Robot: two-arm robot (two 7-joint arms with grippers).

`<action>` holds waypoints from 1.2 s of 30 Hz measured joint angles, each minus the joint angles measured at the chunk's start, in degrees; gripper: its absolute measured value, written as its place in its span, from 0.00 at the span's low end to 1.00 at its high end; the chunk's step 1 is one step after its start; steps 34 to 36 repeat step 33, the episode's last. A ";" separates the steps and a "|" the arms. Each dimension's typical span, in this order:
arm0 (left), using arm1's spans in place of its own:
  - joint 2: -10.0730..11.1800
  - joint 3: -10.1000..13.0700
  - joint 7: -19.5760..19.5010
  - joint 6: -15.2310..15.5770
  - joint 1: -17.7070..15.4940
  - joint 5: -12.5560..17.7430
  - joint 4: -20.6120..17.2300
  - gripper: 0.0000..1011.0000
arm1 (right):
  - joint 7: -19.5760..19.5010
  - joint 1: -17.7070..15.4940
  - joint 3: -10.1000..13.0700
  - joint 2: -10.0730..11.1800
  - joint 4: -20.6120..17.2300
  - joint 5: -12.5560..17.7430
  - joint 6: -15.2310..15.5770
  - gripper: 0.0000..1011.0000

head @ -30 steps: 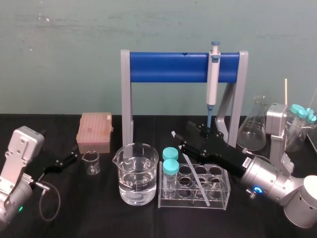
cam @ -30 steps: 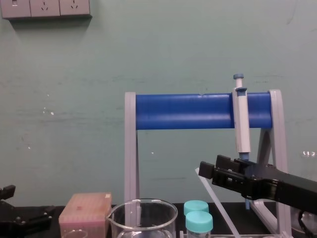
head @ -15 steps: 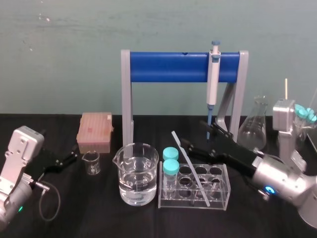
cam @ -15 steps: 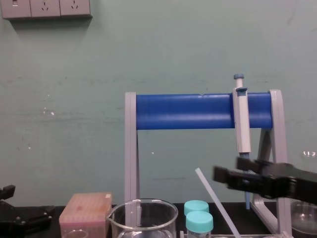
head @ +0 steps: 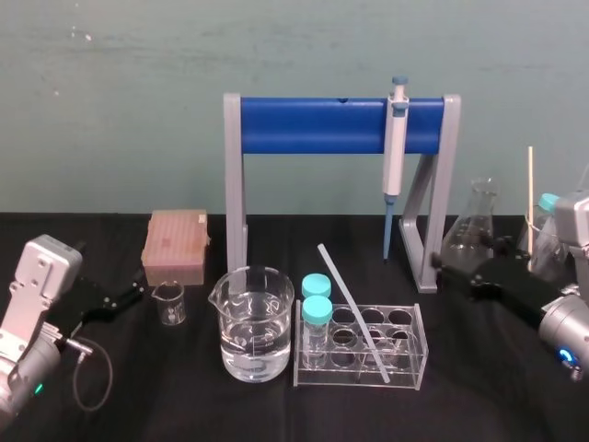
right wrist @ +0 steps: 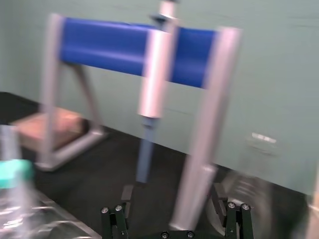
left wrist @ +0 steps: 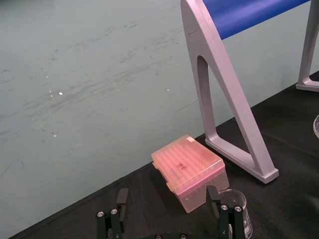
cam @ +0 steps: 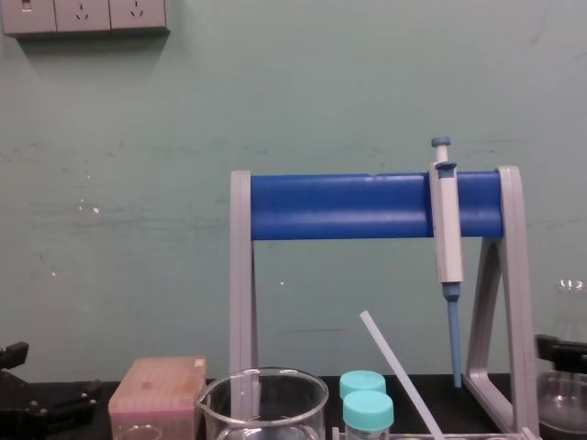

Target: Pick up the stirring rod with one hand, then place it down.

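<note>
Two arms flank a black table (head: 138,396) that stands against a pale green wall (head: 120,92) in the head view. A stand (head: 313,125) with a blue bar is at the middle, and a pipette (head: 396,147) hangs from the bar. A pink box (head: 175,244), a small beaker (head: 169,302) and a large beaker (head: 256,322) sit to the left. The stirring rod (head: 352,311) leans in a clear rack (head: 317,373), its lower end down in a front well and its upper end tilted back to the left. The right gripper (head: 444,267) hangs well apart from it on the right, near the stand's foot and in front of a flask (head: 474,230). The left gripper (head: 138,293) rests low at the far left. In the left wrist view its fingers (left wrist: 112,221) stand wide apart, facing the box and the small beaker. In the right wrist view, which is blurred, the fingers (right wrist: 119,219) are spread wide and hold nothing. In the chest view wall sockets (cam: 83,16) sit at the upper left, the rod slants up under the bar, and the right gripper is at the right edge, clear of the rod.
</note>
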 joint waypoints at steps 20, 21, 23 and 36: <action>0.00 0.00 0.00 0.00 0.00 0.00 0.00 0.99 | -7.88 -0.05 0.95 -1.81 1.48 -4.30 2.83 0.99; 0.00 0.00 0.00 0.00 0.00 0.00 0.00 0.99 | -7.83 -0.06 0.95 -1.79 1.46 -4.26 2.80 0.99; 0.00 0.00 0.00 0.00 0.00 0.00 0.00 0.99 | -7.78 -0.07 0.95 -1.77 1.43 -4.21 2.75 0.99; 0.00 0.00 0.00 0.00 0.00 0.00 0.00 0.99 | -7.58 -0.12 0.95 -1.67 1.31 -4.08 2.62 0.99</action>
